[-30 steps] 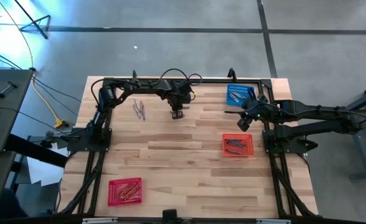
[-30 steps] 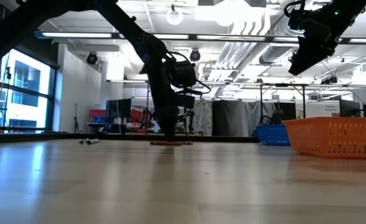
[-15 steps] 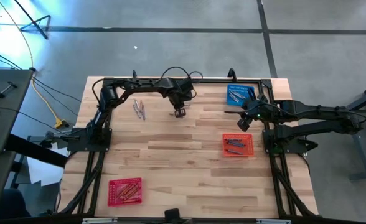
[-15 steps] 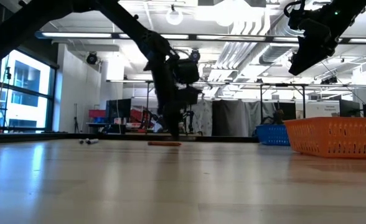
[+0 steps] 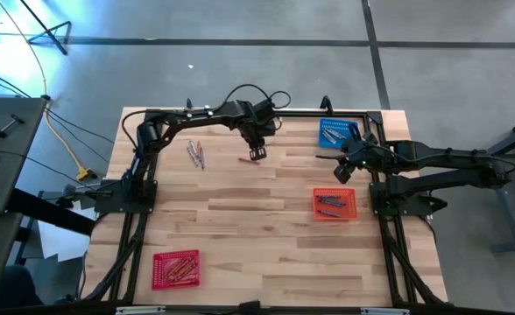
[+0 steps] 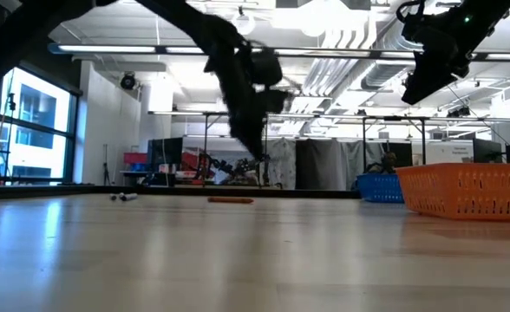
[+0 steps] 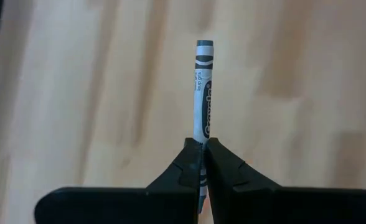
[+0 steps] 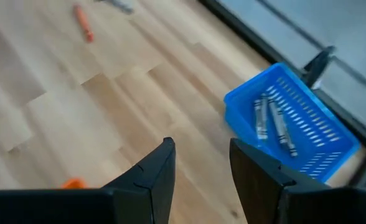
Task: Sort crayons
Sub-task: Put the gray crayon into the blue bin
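My left gripper (image 5: 257,154) hangs above the far middle of the table, shut on a grey crayon (image 7: 203,87) that sticks out on both sides of its fingertips. Below it an orange-red crayon (image 5: 247,160) lies flat on the wood. A few more crayons (image 5: 196,153) lie to its left. Grey crayons (image 8: 271,122) lie in the blue basket (image 5: 336,133). My right gripper (image 8: 200,163) waits open, raised near the blue basket, with nothing between its fingers. My left gripper pinches the grey crayon (image 7: 201,133) near its middle between its two shut fingers. The crayon lies across the fingers and sticks out on both sides of them. The fingers come steeply from above, and the crayon is lifted clear of the table.
An orange basket (image 5: 335,204) with crayons stands at the right, and a red basket (image 5: 175,268) with crayons at the near left. The blue basket sits at the far right corner. Bare wood lies across the table's middle.
My left gripper has risen from the table top beside the orange-red crayon, tipping a little and carrying the grey crayon up with it. The orange-red crayon has stayed where it lay.
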You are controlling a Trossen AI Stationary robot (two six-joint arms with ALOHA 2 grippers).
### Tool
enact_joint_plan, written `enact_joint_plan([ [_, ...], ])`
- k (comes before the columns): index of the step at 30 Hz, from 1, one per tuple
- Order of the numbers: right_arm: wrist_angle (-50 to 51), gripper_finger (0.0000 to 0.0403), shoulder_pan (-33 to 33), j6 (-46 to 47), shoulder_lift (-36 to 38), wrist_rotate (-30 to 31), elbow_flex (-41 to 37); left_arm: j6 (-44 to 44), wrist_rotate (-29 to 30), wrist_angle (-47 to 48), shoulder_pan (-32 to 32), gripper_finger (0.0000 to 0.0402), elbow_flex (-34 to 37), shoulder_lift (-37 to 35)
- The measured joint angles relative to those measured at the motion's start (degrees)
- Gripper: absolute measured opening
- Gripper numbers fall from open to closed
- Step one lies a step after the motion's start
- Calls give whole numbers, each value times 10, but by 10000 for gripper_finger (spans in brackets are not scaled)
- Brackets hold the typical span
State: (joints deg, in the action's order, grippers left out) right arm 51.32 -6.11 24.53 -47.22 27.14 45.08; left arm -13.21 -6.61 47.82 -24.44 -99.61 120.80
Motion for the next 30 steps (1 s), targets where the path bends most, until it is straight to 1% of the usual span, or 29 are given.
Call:
enact_joint_plan([
  [3, -12, 145, 0, 1, 0, 33, -14, 6, -51, -20, 11, 0, 0, -24],
  [6, -50, 145, -2, 9, 0, 54, -48, 6, -66, -40, 26, 0, -1, -54],
  [9, -123, 145, -4, 4, -1, 54, -92, 13, -73, -48, 49, 0, -1, -83],
  [12, -227, 145, -4, -28, -1, 54, -133, 45, -51, -45, 88, 0, -1, -107],
  [14, -302, 145, -4, -54, -1, 52, -157, 48, -4, -45, 122, 0, -1, -122],
  [17, -416, 145, -4, -102, -1, 31, -188, 39, 127, -49, 177, 0, -1, -136],
  [21, -583, 145, -4, -170, -1, -47, -237, 35, 326, -60, 235, 0, -1, -141],
  [22, -621, 145, -4, -182, -1, -70, -248, 35, 365, -63, 244, 0, -1, -140],
  [23, -654, 145, -4, -191, -1, -90, -258, 35, 390, -67, 250, 0, -1, -140],
  [24, -686, 145, -4, -198, -1, -103, -267, 37, 400, -80, 252, 0, 0, -140],
  [26, -751, 145, -4, -211, -1, -120, -287, 44, 397, -112, 253, 0, 7, -141],
  [30, -857, 145, -4, -224, 0, -128, -322, 49, 385, -185, 247, 0, 45, -149],
])
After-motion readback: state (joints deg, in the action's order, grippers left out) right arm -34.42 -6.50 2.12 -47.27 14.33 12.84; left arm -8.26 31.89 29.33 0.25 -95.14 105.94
